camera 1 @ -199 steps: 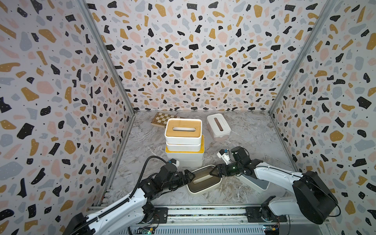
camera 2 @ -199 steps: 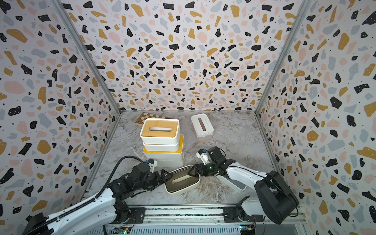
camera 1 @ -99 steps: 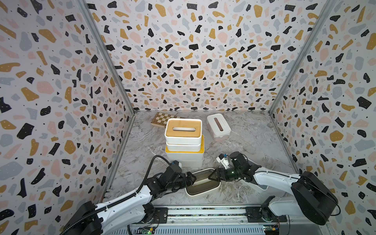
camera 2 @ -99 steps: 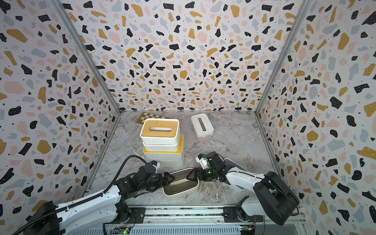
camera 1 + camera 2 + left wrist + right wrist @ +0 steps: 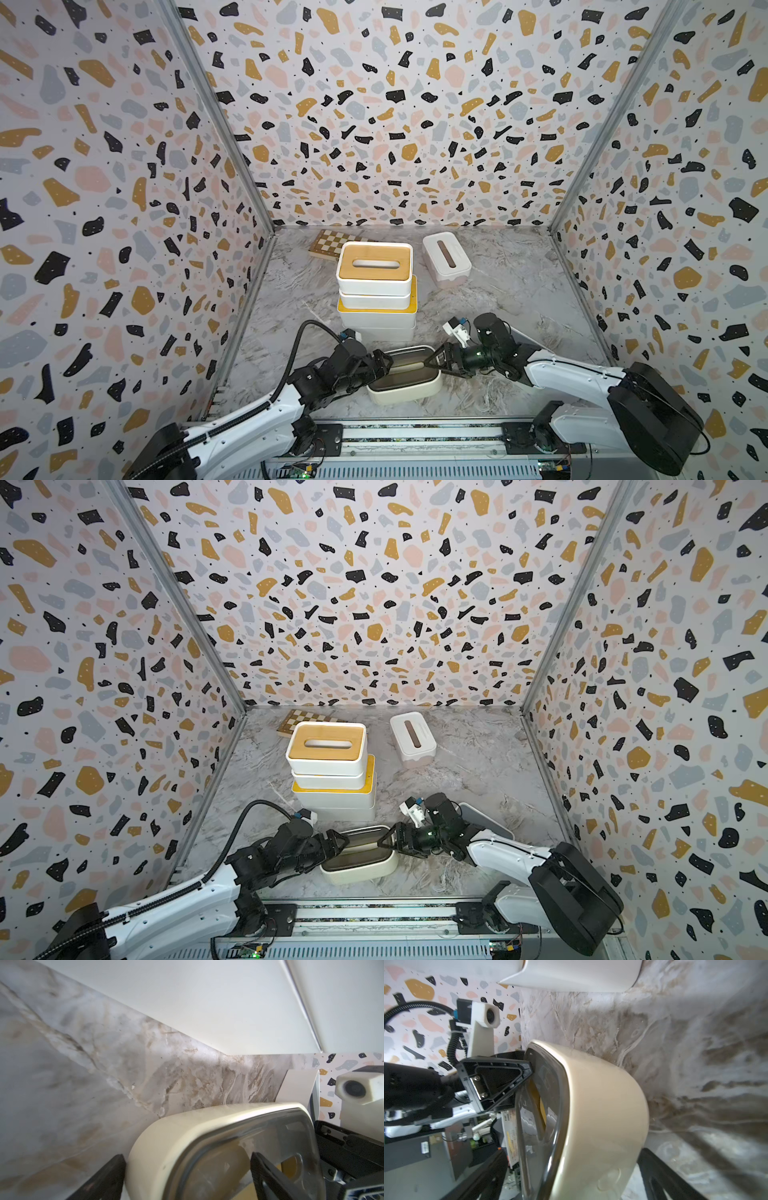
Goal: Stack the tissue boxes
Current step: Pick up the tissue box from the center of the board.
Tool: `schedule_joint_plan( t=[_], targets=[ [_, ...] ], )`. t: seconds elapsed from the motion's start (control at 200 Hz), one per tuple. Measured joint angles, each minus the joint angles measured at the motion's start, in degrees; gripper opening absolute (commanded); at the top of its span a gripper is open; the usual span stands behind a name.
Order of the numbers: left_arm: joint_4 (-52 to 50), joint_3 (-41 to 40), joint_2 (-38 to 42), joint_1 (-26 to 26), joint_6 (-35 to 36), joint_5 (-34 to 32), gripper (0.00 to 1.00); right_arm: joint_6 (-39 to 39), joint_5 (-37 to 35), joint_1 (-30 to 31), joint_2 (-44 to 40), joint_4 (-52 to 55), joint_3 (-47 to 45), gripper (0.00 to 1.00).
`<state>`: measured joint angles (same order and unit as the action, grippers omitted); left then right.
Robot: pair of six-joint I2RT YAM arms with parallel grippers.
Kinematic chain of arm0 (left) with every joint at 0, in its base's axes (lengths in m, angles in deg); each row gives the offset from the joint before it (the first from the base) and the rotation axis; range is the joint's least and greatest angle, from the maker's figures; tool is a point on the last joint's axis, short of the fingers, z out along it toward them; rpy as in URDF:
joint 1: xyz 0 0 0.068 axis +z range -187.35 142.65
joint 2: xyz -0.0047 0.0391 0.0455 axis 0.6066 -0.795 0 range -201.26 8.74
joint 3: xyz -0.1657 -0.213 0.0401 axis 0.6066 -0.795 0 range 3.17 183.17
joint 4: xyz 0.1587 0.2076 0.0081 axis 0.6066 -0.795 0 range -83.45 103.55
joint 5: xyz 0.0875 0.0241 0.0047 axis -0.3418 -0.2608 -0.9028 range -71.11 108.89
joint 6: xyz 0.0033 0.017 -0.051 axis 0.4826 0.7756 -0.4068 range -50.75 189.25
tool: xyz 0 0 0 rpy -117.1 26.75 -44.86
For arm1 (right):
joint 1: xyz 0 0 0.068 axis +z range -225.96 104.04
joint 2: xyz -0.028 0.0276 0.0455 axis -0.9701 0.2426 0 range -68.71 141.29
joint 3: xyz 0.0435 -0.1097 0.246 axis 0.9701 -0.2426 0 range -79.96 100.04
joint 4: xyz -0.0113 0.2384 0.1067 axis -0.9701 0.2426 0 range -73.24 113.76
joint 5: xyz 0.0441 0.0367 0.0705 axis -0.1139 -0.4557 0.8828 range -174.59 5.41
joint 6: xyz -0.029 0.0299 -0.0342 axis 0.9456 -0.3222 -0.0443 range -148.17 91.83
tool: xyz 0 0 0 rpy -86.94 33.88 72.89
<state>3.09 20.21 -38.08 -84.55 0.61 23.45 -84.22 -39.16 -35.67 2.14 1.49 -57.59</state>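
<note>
1. Cream tissue box (image 5: 405, 374) with a dark olive lid lies on the marble tabletop (image 5: 519, 299) at the front, just before the stack (image 5: 376, 299).
2. Left gripper (image 5: 385, 363): jaws astride the box's left end; whether they press it cannot be told.
3. Right gripper (image 5: 430, 362): jaws spread around the right end, a gap showing at the lid.
4. White-lidded tissue box (image 5: 446, 259) stands apart at the back.

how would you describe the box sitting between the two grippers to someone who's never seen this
Find the stack of tissue boxes in the middle of the marble table. Just in front of it, toward the robot, one box lies between the left gripper and right gripper. It alone has a cream body and a dark glossy lid; the others are white-walled.
</note>
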Motion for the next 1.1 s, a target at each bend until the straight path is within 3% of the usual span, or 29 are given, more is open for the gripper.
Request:
schedule_joint_plan(
  t=[0.2, 0.456, 0.746, 1.101],
  targets=[
    [0.70, -0.92, 1.27, 0.09, -1.18, -1.05, 0.92, -8.33, 0.37, 0.13, 0.00, -3.30, -0.79, 0.99],
    [2.71, -1.62, 1.38, 0.11, -2.12, -1.01, 0.92, -12.37, 0.33, 0.11, 1.25, -4.37, -0.79, 1.00],
    [9.25, -1.36, 2.03, -0.50, -3.28, 2.95, 0.93, -13.57, 3.87, 0.63, 0.74, -10.12, -0.76, 0.90],
    [6.43, 1.79, 3.45, -0.74, -2.43, 3.02, 0.97, -10.51, 4.07, -4.02, -6.27, -4.28, -0.35, 0.74]
  ],
)
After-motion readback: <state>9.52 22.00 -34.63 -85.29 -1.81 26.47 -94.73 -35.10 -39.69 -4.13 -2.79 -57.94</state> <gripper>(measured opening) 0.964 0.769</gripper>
